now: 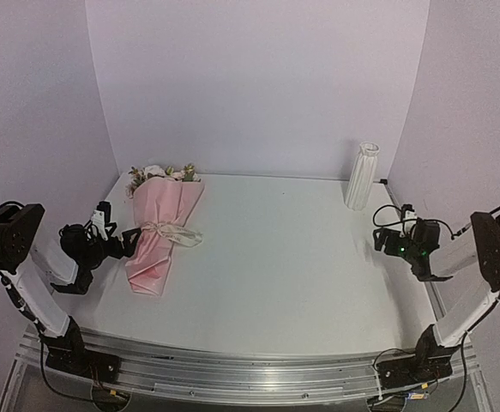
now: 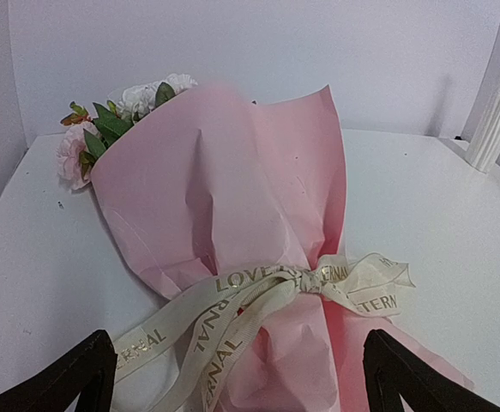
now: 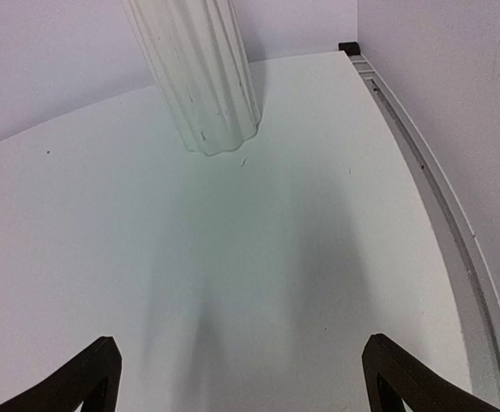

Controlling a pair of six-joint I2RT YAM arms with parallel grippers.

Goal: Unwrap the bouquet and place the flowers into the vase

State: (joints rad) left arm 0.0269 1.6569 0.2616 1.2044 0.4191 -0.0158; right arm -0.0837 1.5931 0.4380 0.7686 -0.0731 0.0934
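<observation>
Both pincers released, jaws wide, holding nothing; left gripper (image 1: 128, 243) just beside the bouquet (image 1: 159, 232), flat at centre-left of the top view; vase (image 1: 363, 176) upright at upper right, near the right gripper (image 1: 380, 240); best to pinch a loose ribbon (image 2: 267, 292) tail and pull gently; avoid catching paper.

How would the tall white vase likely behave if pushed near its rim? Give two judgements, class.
The vase is tall and slim on a narrow base, so it would probably tip rather than slide. Its ribbed wall looks hard, so likely rigid, perhaps breakable.
</observation>
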